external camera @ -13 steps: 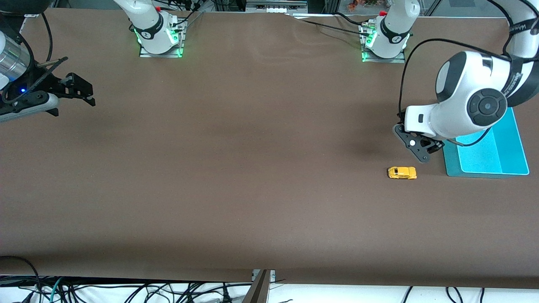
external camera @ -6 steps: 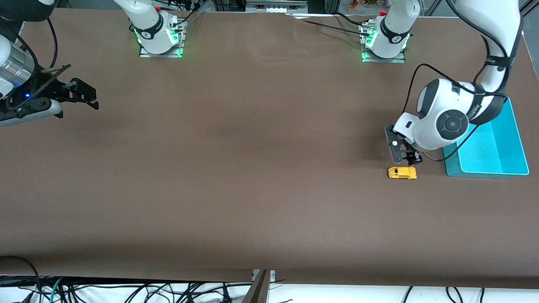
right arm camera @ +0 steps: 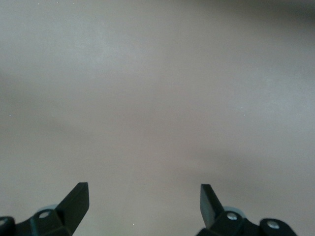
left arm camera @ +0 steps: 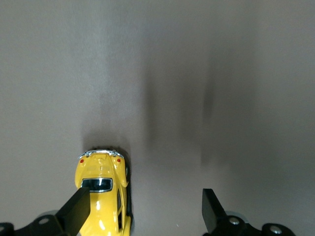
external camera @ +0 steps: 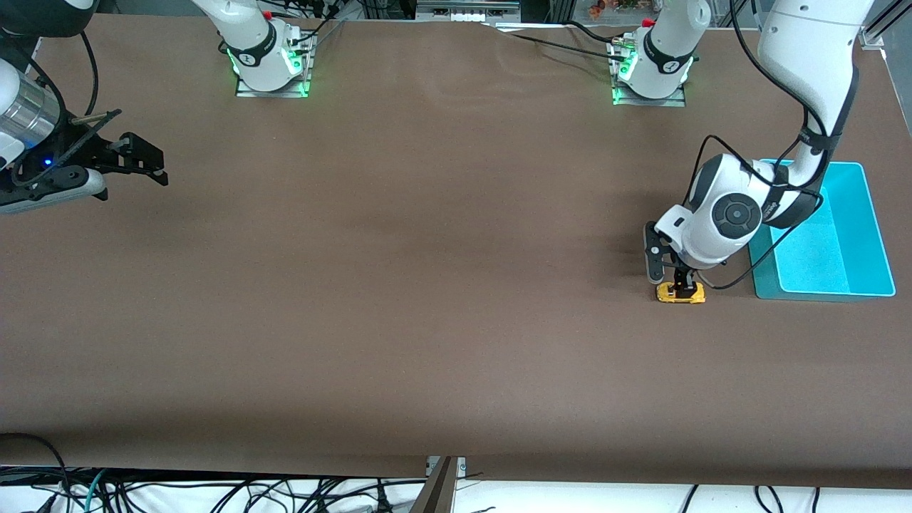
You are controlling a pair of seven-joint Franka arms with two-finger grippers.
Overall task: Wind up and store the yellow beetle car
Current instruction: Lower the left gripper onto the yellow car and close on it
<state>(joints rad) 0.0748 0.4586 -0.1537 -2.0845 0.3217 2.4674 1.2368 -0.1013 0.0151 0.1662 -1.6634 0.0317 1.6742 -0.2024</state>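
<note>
The yellow beetle car (external camera: 691,295) sits on the brown table beside the teal bin, toward the left arm's end. My left gripper (external camera: 671,276) is low over the car and open. In the left wrist view the car (left arm camera: 104,194) lies under one fingertip (left arm camera: 78,204), not centred between the fingers, and the other fingertip (left arm camera: 209,206) is over bare table; the left gripper (left arm camera: 143,199) holds nothing. My right gripper (external camera: 151,165) waits open and empty over the table's edge at the right arm's end, and the right wrist view (right arm camera: 143,194) shows only bare table.
An open teal bin (external camera: 819,263) stands beside the car toward the left arm's end, partly under the left arm's wrist. The two arm bases (external camera: 271,64) (external camera: 652,68) stand at the table's top edge. Cables hang below the table's near edge.
The left arm has swung from beside the bin down onto the car, its gripper now low over it. The right gripper has barely shifted.
</note>
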